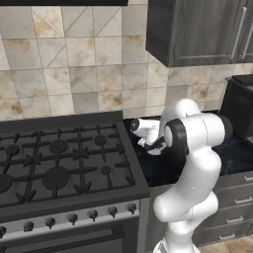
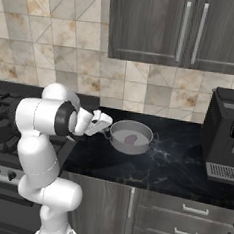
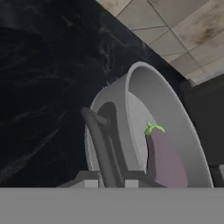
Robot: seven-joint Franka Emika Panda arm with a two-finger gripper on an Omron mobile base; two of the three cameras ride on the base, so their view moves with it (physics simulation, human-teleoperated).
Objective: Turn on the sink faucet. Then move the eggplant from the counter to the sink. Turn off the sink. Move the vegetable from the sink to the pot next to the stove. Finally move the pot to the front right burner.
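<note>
– Can you read any words or numbers here?
– No — none at all. The black machine (image 2: 226, 136) on the counter (image 2: 175, 167) has a small lit screen, but it is too blurry to read.
– What about the stove (image 1: 59, 163) knobs?
– They are plain, with no marks I can make out. The pot (image 2: 131, 137) has no label either.

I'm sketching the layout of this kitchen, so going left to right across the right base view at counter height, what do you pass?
Stove → robot arm → tool closed at the pot's handle → pot holding the eggplant → bare black counter → dark appliance.
</note>
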